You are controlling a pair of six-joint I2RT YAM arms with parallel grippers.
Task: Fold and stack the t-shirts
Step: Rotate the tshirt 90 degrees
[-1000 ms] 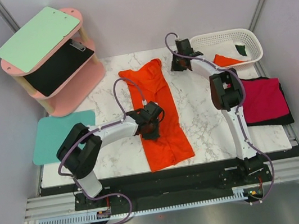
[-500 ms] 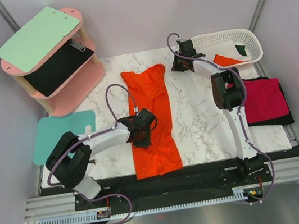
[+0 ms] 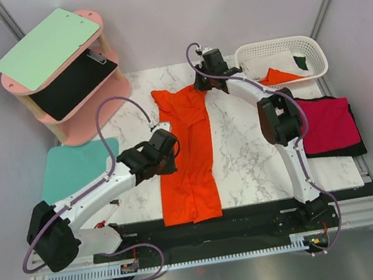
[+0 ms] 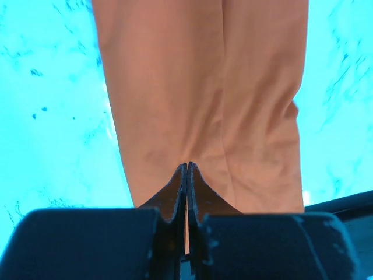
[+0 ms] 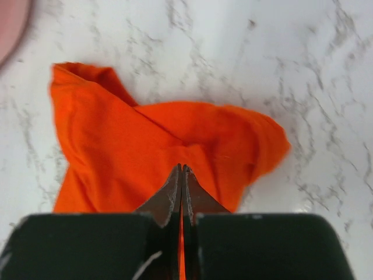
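The bright orange cloth t-shirt (image 3: 192,167) lies drawn into a long narrow band down the middle of the white marble-patterned table (image 3: 253,158). The left gripper (image 4: 186,170) is closed and empty above its left edge about halfway along, and the right gripper (image 5: 181,170) is closed and empty above the bunched far end, near the white plastic lattice basket (image 3: 278,43). The step in hand appears to be straightening; next the cloth likely needs laying flat, folding across, then carrying to the folded crimson t-shirt (image 3: 326,123) lying on a black t-shirt (image 3: 358,147) at the table's right edge.
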